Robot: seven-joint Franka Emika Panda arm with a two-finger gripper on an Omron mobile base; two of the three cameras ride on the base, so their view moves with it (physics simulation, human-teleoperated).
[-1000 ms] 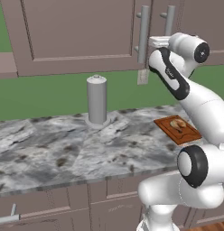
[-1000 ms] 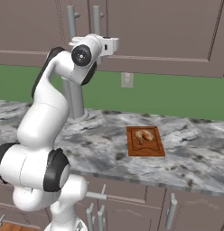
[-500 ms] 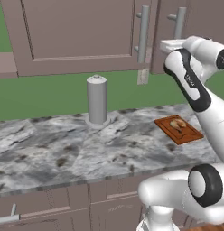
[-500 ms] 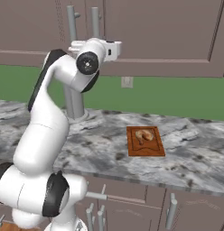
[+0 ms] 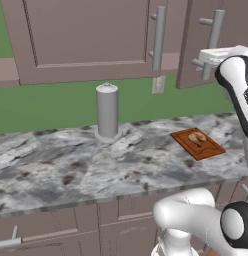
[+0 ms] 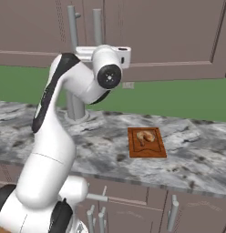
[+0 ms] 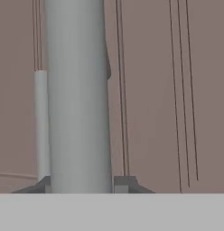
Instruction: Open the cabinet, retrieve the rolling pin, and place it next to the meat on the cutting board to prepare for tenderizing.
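My gripper [image 5: 205, 61] is shut on the long grey bar handle [image 5: 214, 35] of the right-hand cabinet door [image 5: 193, 35], which stands swung out a little from the cabinet [image 5: 86, 35]. In the hand view the handle [image 7: 77, 90] fills the gap between the fingertips [image 7: 125, 184] of the gripper [image 7: 80, 182]. The neighbouring door's handle [image 7: 40, 126] shows behind it. On the counter lies the cutting board [image 5: 208, 150] [image 6: 156, 153] with the meat [image 5: 197, 137] [image 6: 145, 136] on it. The rolling pin is hidden.
A tall grey cylinder [image 5: 107, 110] [image 6: 76, 107] stands upright on the marble counter [image 5: 56, 160], left of the board. A wall outlet [image 5: 157, 85] sits under the cabinets. Drawer fronts with short handles [image 5: 8, 243] run below the counter edge.
The hand has pulled to the right and toward the robot while gripping the handle, and the right cabinet door has swung outward with it. Board, meat and cylinder stay put.
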